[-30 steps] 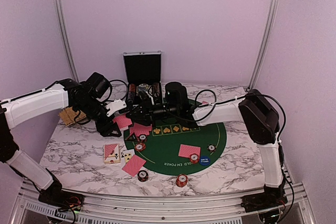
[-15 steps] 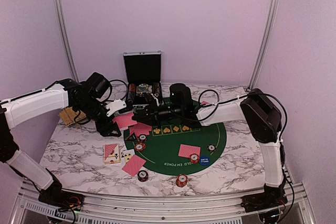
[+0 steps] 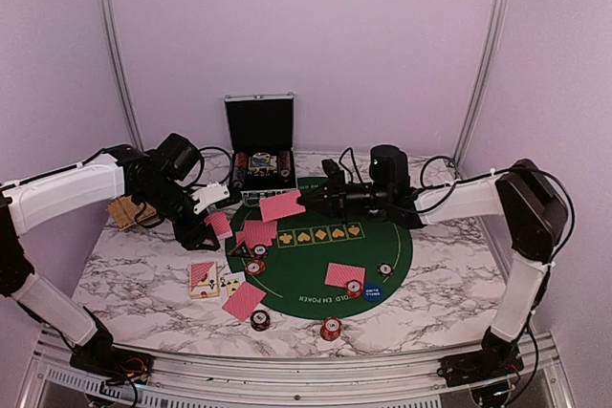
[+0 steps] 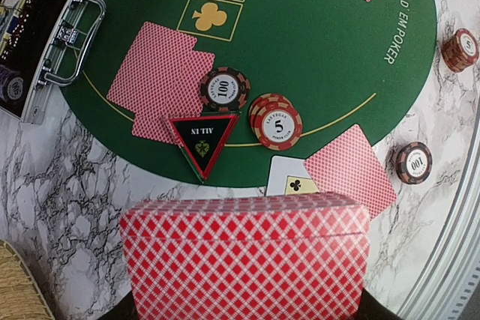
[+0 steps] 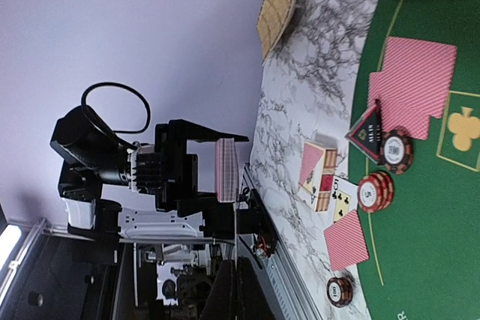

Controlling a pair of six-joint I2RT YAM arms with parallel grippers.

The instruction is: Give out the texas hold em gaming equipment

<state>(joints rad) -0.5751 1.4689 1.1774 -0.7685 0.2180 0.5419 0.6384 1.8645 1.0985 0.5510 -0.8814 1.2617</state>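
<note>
Biggest thing in play is the green poker mat, ctr-right of the top view, w/ the open silver-edged case behind it at upper ctr. The left gripper, left of ctr, is clenched on the red-backed deck, which fills the bottom of the left wrist view. The right gripper is pinched on a single card, held in the air over the mat's upper-left edge, just in front of the case.

Risks as I see them:
- The card looks caught by one edge only, so a quick swing could flutter it loose or flip it face up.
- The two grippers sit near each other. A careless move by either could clip the deck and spill it.
- Below, on the mat, lie a card pile, the black triangular marker and a 100 chip at the pile's edge. A low pass would scatter them, or the card could land on the wrong pile.
</note>
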